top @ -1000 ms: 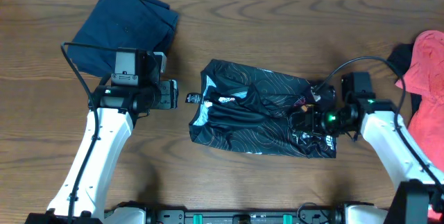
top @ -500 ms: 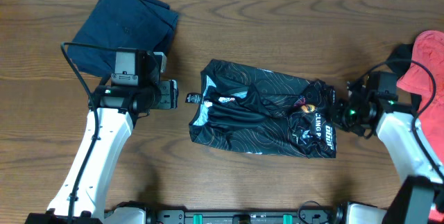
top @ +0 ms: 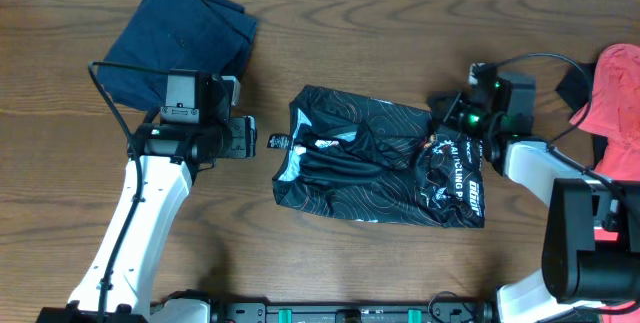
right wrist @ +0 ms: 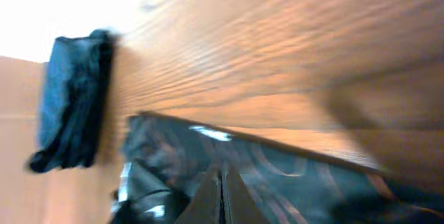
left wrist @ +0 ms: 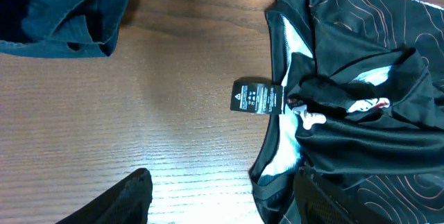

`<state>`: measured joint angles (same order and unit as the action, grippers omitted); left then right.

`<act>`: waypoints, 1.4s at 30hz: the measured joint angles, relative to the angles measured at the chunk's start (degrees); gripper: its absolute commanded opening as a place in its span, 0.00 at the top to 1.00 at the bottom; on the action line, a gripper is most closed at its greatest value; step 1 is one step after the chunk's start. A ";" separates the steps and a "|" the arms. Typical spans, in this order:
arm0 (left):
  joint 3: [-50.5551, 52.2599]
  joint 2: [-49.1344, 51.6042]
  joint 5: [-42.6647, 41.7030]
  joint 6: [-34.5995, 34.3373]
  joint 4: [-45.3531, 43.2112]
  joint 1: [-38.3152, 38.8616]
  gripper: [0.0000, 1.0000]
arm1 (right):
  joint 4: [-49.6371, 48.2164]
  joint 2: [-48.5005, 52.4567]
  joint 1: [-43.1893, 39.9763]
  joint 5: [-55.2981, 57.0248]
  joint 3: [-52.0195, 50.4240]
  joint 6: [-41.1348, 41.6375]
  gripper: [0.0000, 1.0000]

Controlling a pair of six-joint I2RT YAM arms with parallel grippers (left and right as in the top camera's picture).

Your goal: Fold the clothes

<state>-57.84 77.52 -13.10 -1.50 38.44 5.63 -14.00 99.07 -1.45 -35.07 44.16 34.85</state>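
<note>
Navy garment (top: 180,38) far L, red garment (top: 618,103) far R, jersey (top: 360,163) btw.

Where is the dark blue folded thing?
From overhead, the navy-blue folded garment lies at the far left of the table, just beyond the left gripper and apart from the black jersey in the middle.

Wooden surface (top: 400,23) carrying three garments.
A black jersey (top: 370,158) is lying mid-surface, a folded navy garment (top: 180,33) far left, a coral-red garment (top: 615,103) at the right edge.
</note>
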 measured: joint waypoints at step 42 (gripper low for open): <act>0.00 0.00 -0.02 0.00 -1.14 0.00 0.33 | 45.05 -13.31 -2.16 4.81 0.85 -13.88 0.68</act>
<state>-57.84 77.52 -13.13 -1.50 37.30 5.63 31.05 85.76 -3.62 -30.26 45.01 20.97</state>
